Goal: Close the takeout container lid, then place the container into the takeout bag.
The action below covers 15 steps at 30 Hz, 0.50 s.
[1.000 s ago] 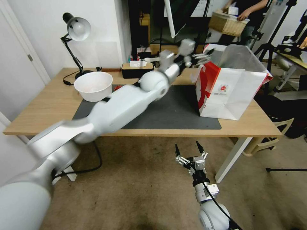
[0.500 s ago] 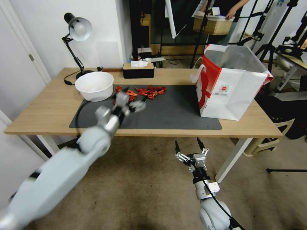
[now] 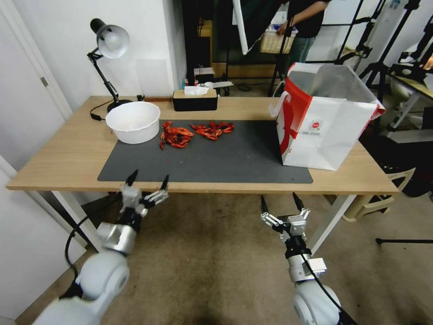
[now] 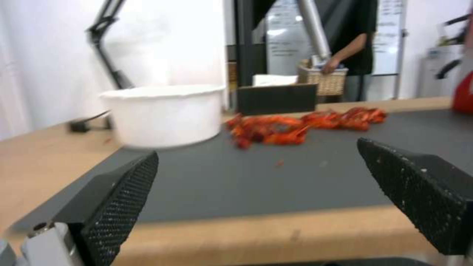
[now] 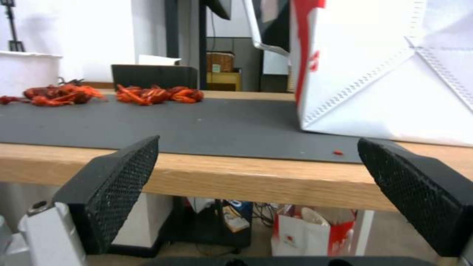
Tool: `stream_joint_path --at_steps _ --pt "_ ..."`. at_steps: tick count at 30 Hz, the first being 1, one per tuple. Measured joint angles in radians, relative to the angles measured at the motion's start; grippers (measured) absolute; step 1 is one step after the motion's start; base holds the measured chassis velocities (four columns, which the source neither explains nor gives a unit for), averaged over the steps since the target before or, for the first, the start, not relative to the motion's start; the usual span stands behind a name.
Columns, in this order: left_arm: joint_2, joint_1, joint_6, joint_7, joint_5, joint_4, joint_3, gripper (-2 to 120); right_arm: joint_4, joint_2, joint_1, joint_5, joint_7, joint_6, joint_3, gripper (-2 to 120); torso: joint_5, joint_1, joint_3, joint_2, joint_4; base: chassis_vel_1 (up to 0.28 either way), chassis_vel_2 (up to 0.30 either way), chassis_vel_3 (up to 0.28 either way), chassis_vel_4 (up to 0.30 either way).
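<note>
Room: an office-like space with a white wall and tripods behind a wooden bench point(image 3: 58, 153).
Head view, bench: a dark grey mat point(image 3: 225, 153) covers its middle part.
Head view, takeout bag: the takeout bag point(image 3: 322, 119) stands upright on the right end of the mat, its top open.
Head view, other things: a white bowl point(image 3: 133, 121) stands on the left side of the mat, red crayfish pieces point(image 3: 194, 132) lie just beside it, a black box point(image 3: 195, 99) sits behind them, and a desk lamp point(image 3: 108, 54) stands at the far left corner.
Head view, left gripper: the left gripper point(image 3: 148, 180) hangs in front of the bench edge, below the bowl side, fingers apart and holding nothing.
Head view, right gripper: the right gripper point(image 3: 280, 205) hangs lower than the bench edge, left of the bag, fingers also apart and holding nothing.
Left wrist view: between the two spread fingers point(image 4: 118, 199) I see the bowl point(image 4: 165, 114), the crayfish point(image 4: 295, 125) and the mat point(image 4: 236, 181).
Right wrist view: the fingers point(image 5: 121, 184) are wide apart; the bag point(image 5: 389, 70) stands near on the mat point(image 5: 187, 125), the crayfish point(image 5: 108, 95) farther off.
</note>
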Motion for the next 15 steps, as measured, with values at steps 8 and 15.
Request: stream_joint_path --at_steps 8,15 --pt "-0.075 0.107 -0.072 -0.028 0.061 0.0 -0.019 100 -0.003 -0.002 0.004 0.047 -0.006 0.001 0.01 100 0.0 0.0 0.0 0.0 0.0001 0.0 0.0 0.0 0.0" --pt "-0.101 0.112 -0.104 -0.033 0.084 0.022 -0.016 100 -0.008 0.003 0.005 0.052 -0.007 -0.003 0.0 100 0.0001 0.0 0.0 0.0 0.0 0.0 0.0 0.0 0.0"
